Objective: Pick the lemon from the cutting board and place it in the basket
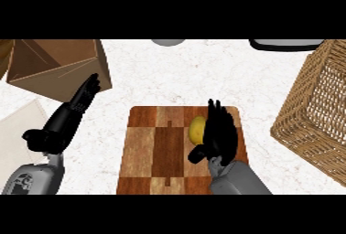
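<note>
I see my right robot hand (218, 132) at frame centre, fingers straight, touching the lemon (197, 129) on the cutting board (155, 151). The basket (314, 114) stands right. My left robot hand (71, 114) rests released, left.

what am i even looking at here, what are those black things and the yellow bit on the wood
You are looking down from a humanoid robot's head at a kitchen counter. The black shapes are its two hands on grey forearms. The right hand lies over a wooden cutting board, right beside the yellow lemon; whether it grips it yet is unclear. The left hand rests open at the left, holding nothing. A wicker basket stands to the right, and a brown box sits at upper left.
</note>
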Robot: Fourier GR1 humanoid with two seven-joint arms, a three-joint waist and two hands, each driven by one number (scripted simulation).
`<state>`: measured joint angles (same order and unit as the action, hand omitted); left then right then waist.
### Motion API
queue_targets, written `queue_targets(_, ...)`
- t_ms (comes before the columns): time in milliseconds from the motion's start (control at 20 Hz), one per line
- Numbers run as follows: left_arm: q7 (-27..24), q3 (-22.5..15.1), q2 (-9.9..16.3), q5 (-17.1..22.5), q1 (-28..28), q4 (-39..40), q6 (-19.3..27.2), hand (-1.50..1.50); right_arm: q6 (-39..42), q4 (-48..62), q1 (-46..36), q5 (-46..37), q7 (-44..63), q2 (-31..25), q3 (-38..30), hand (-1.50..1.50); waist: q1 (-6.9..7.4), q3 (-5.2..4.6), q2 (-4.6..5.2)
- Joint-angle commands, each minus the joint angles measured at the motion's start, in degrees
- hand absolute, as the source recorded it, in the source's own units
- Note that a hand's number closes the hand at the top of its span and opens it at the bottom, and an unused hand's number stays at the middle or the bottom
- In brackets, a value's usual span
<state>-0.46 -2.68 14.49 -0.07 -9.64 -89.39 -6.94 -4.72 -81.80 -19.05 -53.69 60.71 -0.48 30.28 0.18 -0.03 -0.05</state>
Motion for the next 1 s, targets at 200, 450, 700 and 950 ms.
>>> queue_targets(200, 0.4, 2.5, 0.6, 0.3, 1.0, -1.0, -2.9, 0.0, -0.4, 5.3, -1.2, 5.9, -0.1, 0.4, -0.3, 1.5, 0.06, 0.04, 0.07)
queue_targets(450, 1.2, 3.4, 0.6, 0.0, 1.4, -3.7, -3.7, 0.0, 2.7, 4.8, -1.0, 3.8, -1.3, 0.4, -0.8, 1.5, -0.02, 0.03, 0.01)
queue_targets(700, 0.5, 1.7, -1.8, -2.3, 1.0, -1.8, -1.7, 0.0, 2.2, 11.5, -4.1, 1.7, -3.9, -0.1, 2.8, 1.5, 0.09, 0.03, 0.09)
queue_targets(950, 2.7, 4.6, 0.1, 0.6, 1.1, -3.5, -4.5, 0.0, 0.2, 7.7, -1.6, -3.0, -5.2, -2.2, 4.8, 1.5, -0.03, 0.04, -0.01)
